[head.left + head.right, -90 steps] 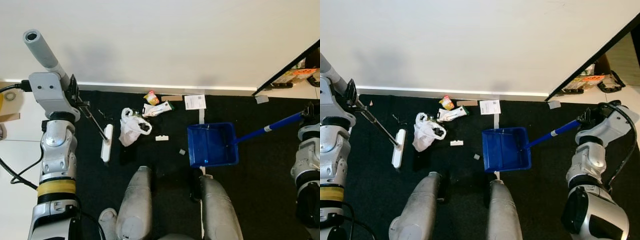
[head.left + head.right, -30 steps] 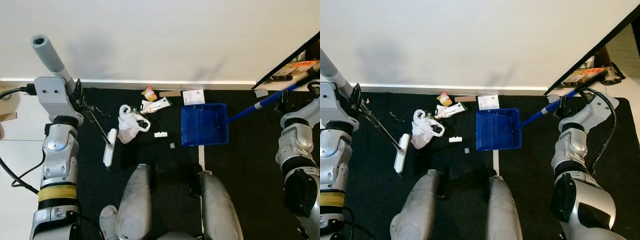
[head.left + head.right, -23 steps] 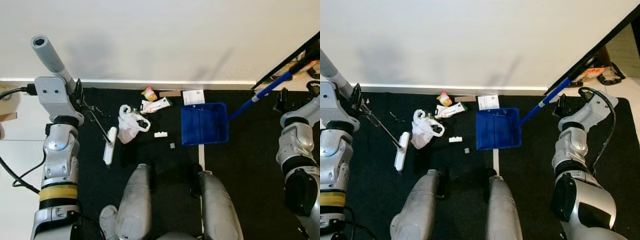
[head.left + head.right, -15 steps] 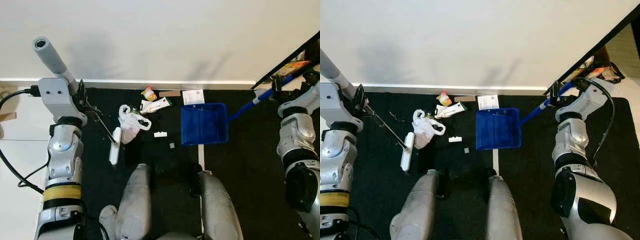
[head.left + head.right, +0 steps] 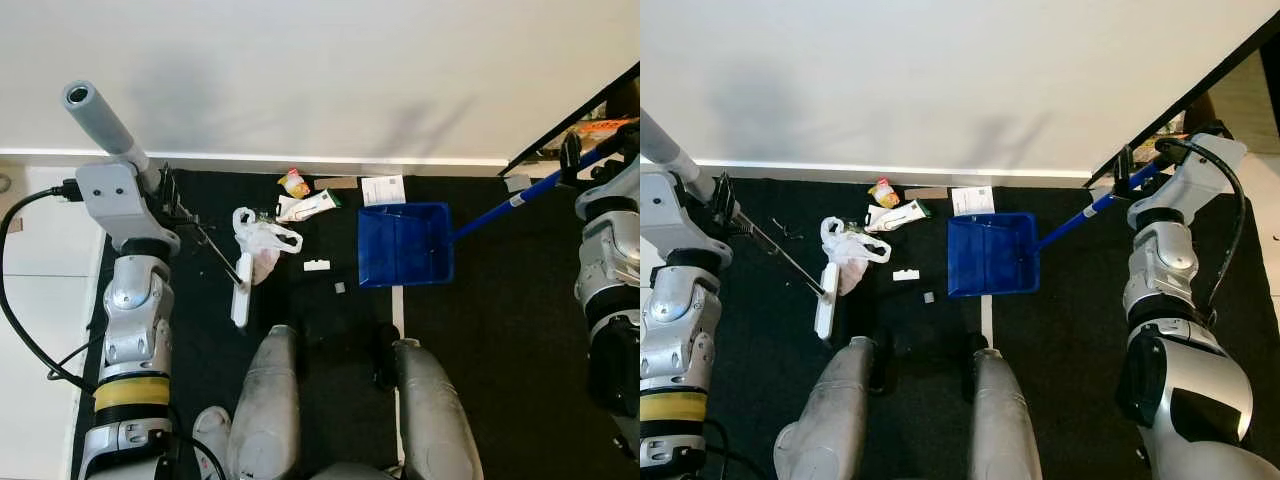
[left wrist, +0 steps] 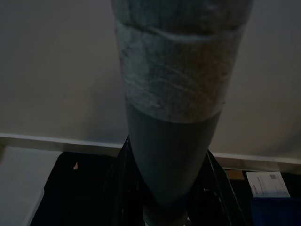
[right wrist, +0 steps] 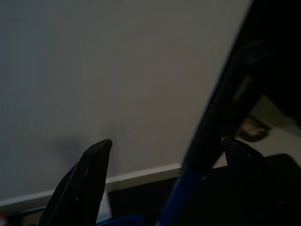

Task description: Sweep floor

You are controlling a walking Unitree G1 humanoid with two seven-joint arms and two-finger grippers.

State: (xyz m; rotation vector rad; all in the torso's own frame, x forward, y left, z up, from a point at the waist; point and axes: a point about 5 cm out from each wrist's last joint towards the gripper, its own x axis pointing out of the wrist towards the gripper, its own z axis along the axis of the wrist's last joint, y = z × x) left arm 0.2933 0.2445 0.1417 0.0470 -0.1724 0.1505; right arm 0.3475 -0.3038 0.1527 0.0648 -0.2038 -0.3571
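left tool (image 5: 168,190) grips broom (image 5: 241,288) | right tool (image 5: 1127,170) open around dustpan (image 5: 990,255) handle

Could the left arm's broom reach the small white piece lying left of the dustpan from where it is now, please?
Probably yes. The left gripper holds the broom, whose head rests beside the white bag; bare black mat separates it from the small white piece.

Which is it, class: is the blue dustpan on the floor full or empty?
Nearly empty. The dustpan lies flat on the black mat with its blue floor bare apart from tiny specks; the white bag and other litter lie outside it.
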